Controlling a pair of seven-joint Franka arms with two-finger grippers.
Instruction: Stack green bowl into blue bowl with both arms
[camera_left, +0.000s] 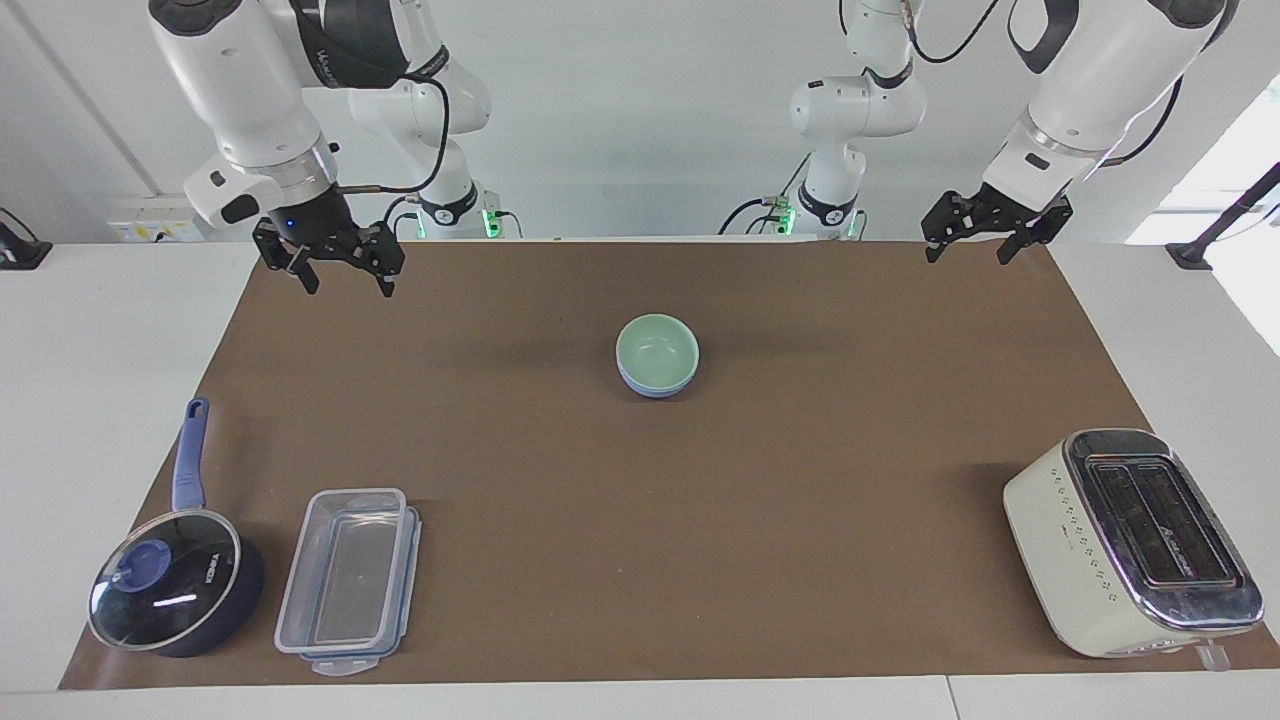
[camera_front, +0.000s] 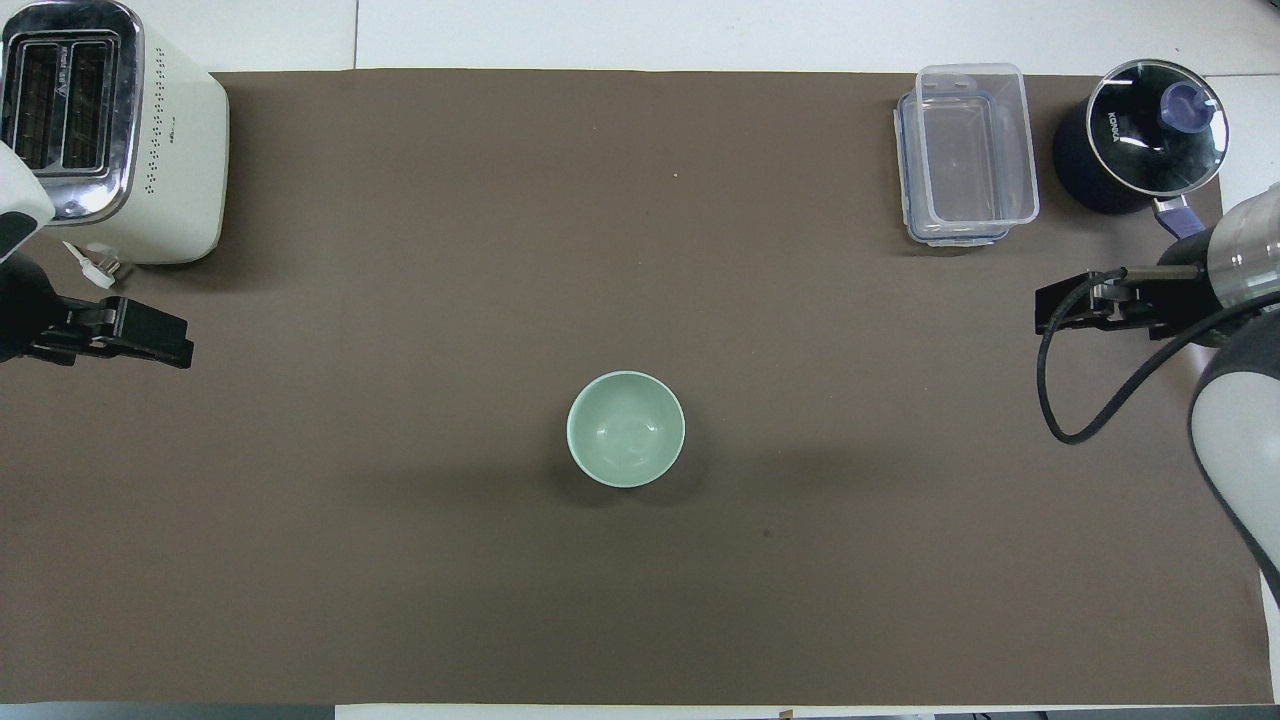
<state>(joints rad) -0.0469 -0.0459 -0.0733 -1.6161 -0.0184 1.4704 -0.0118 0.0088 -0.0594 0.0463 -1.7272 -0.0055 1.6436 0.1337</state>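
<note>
The green bowl sits nested inside the blue bowl on the middle of the brown mat, upright. Only the blue bowl's lower side shows under the green one. In the overhead view the green bowl hides the blue bowl. My right gripper is open and empty, up in the air over the mat's side at the right arm's end; it also shows in the overhead view. My left gripper is open and empty, and waits over the mat's side at the left arm's end.
A cream toaster stands farther from the robots at the left arm's end. A clear lidded container and a dark blue saucepan with a glass lid stand farther from the robots at the right arm's end.
</note>
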